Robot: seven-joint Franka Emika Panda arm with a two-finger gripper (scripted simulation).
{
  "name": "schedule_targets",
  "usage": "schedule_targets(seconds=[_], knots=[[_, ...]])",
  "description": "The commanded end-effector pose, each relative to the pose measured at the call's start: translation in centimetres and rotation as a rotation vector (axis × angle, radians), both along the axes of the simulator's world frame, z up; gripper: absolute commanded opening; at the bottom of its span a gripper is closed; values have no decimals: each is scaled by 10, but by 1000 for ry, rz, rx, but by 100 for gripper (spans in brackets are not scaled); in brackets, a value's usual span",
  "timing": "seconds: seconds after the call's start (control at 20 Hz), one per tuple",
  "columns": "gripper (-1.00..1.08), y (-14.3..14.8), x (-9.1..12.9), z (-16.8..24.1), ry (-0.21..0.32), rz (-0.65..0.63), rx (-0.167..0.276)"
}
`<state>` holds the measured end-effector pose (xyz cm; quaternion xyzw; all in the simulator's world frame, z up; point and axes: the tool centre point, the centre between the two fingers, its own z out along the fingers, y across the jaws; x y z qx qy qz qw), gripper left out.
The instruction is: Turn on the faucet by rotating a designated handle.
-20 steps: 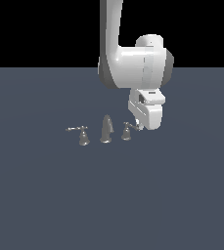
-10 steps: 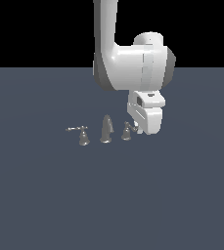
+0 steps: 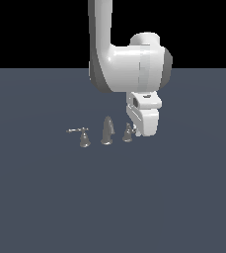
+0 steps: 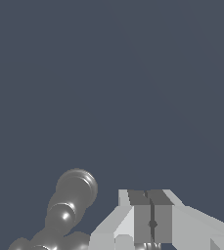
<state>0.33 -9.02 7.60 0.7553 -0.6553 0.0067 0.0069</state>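
The gripper point(image 3: 143, 129), its jaws pressed together on nothing, sits right against the handle point(image 3: 129, 132), which stands just beside the spout point(image 3: 107, 131) opposite the longer-levered handle point(image 3: 82, 137), so a glancing push risks slipping off the short lever

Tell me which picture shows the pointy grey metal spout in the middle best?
The exterior view: the pointy grey metal spout stands whole between both handles. The wrist view shows only rounded grey faucet metal beside the gripper; I can't tell which piece.
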Motion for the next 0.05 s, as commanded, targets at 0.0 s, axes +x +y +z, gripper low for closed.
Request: schedule_targets(seconds=[0.0], knots=[[-100, 52, 4, 1, 2, 68, 19]])
